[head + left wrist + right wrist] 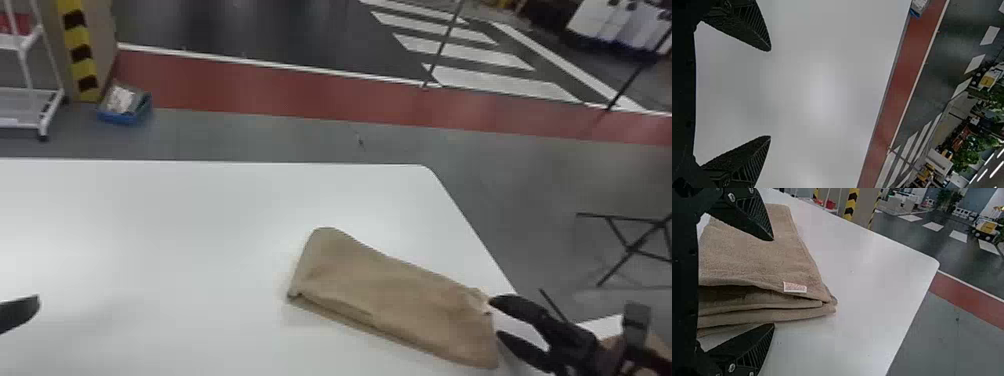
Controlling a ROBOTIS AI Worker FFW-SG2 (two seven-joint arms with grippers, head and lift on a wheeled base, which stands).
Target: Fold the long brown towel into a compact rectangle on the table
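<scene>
The brown towel (395,295) lies folded into a long, layered strip on the white table, slanting toward the right edge. At its right end is my right gripper (500,320), open, with its fingertips close to the towel. In the right wrist view the open right gripper (774,282) has the towel's stacked layers (766,301) and a small white tag (795,287) between and just beyond its fingers; contact cannot be told. My left gripper (35,305) is at the head view's left edge, away from the towel. The left wrist view shows the left gripper (770,94) open over bare table.
The white table (150,225) has its far edge and rounded far right corner beyond the towel. On the floor past it are a blue bin (125,107), a white rack (30,95) at left and a black folding stand (635,245) at right.
</scene>
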